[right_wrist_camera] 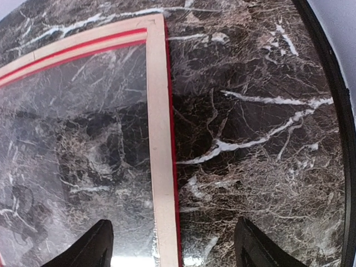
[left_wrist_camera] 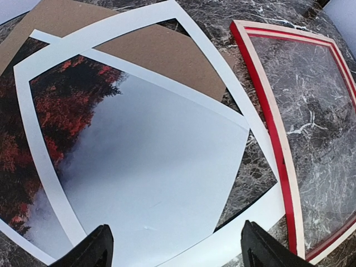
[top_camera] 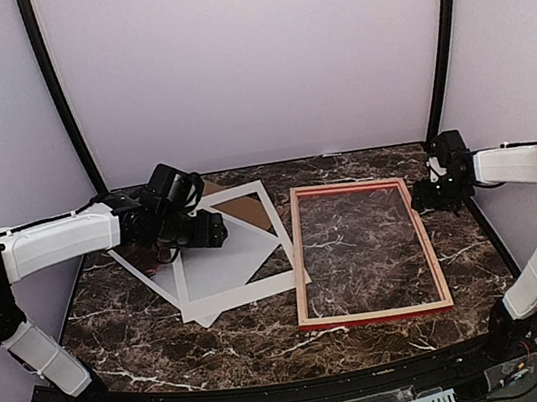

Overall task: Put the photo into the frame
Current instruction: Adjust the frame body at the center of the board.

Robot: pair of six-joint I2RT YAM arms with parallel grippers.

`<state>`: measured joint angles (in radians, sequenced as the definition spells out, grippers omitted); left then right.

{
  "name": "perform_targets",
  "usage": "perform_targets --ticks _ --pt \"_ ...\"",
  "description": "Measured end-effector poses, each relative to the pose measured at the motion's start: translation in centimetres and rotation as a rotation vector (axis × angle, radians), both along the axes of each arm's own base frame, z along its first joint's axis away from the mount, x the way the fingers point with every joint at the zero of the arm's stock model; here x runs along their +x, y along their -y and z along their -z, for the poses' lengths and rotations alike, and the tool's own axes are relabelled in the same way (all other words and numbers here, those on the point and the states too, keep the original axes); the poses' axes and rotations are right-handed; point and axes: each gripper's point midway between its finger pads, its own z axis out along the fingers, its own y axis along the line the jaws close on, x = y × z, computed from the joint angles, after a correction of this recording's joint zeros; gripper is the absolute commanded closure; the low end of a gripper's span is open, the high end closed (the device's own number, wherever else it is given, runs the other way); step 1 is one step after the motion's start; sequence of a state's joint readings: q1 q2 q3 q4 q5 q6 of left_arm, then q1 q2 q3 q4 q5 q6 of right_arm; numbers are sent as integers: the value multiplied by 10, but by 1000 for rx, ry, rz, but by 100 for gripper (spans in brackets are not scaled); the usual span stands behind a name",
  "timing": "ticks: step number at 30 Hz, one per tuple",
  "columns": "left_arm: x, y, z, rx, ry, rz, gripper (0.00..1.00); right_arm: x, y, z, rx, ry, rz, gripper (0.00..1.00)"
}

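The photo (left_wrist_camera: 150, 178), red trees at its left and grey misty sky, lies flat under a white mat (left_wrist_camera: 128, 28) and shows through the mat's window. In the top view the photo (top_camera: 228, 257) sits at centre-left. My left gripper (left_wrist_camera: 177, 236) hovers open over the photo's sky part, nothing between its fingers; from above the left gripper (top_camera: 205, 233) is over the mat's upper left. The frame (top_camera: 296, 257) lies flat to the right, pale wood up with red edges. My right gripper (right_wrist_camera: 172, 233) is open above the frame's rail (right_wrist_camera: 161, 139), near the frame's far right corner (top_camera: 427, 193).
A brown backing board (left_wrist_camera: 167, 50) lies under the mat and photo at the far side. Dark marble tabletop (right_wrist_camera: 250, 139) shows to the right of the frame, bounded by a black edge strip (right_wrist_camera: 340, 111). Pale walls enclose the table.
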<state>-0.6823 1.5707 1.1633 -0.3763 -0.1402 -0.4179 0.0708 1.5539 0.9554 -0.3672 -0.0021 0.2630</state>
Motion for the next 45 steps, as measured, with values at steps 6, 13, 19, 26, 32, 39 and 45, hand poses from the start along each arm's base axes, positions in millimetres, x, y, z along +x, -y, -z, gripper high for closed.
perform_targets --ticks 6,13,19,26,32,39,45 --pt "7 -24 13 24 -23 -47 18 -10 0 32 -2 -86 0 39" --pt "10 -34 18 27 -38 -65 18 -18 0 43 0 -116 -3 51" --pt "10 -40 23 28 -52 -72 18 -17 4 48 -11 -121 9 56" --pt "14 -58 32 27 -74 -108 18 -16 13 58 -46 -139 28 58" --pt "16 -70 38 20 -96 -131 18 -10 41 54 -139 -137 89 51" --pt "19 -86 45 -7 -123 -164 19 8 48 34 -165 -87 95 37" --pt "23 -93 55 -38 -154 -179 21 21 -14 16 -78 -11 -57 29"
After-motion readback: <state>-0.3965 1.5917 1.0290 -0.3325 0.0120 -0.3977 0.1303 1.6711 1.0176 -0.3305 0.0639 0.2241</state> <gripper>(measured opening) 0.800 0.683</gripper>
